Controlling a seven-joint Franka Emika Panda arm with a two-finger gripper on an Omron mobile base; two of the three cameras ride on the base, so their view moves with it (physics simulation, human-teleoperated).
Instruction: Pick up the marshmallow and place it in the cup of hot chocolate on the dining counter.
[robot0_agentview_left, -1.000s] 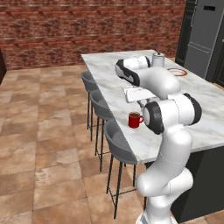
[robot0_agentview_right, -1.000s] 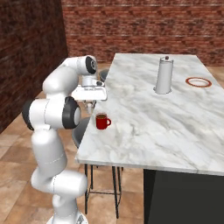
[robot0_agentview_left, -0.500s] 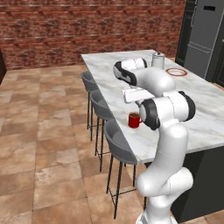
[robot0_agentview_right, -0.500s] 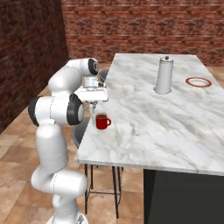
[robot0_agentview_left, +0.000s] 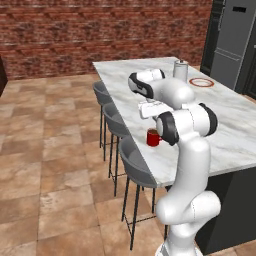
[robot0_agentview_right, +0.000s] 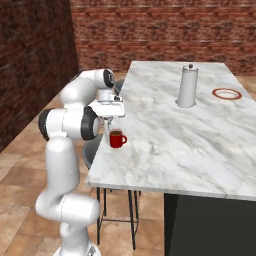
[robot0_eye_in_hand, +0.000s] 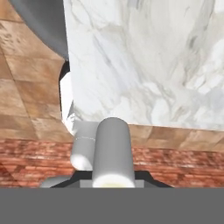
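The gripper (robot0_agentview_right: 108, 121), closed on the marshmallow (robot0_eye_in_hand: 112, 157), hangs just above the red cup (robot0_agentview_right: 117, 138) at left of centre in the right base view. The cup stands near the edge of the marble counter (robot0_agentview_right: 190, 135); canister (robot0_agentview_right: 188, 86) and plate (robot0_agentview_right: 226, 93) sit upper right.

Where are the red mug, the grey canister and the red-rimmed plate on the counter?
red mug (robot0_agentview_right: 116, 139), right base view, its outer wall.
grey canister (robot0_agentview_right: 188, 88), right base view, mid-body.
red-rimmed plate (robot0_agentview_right: 226, 93), right base view, its rim.
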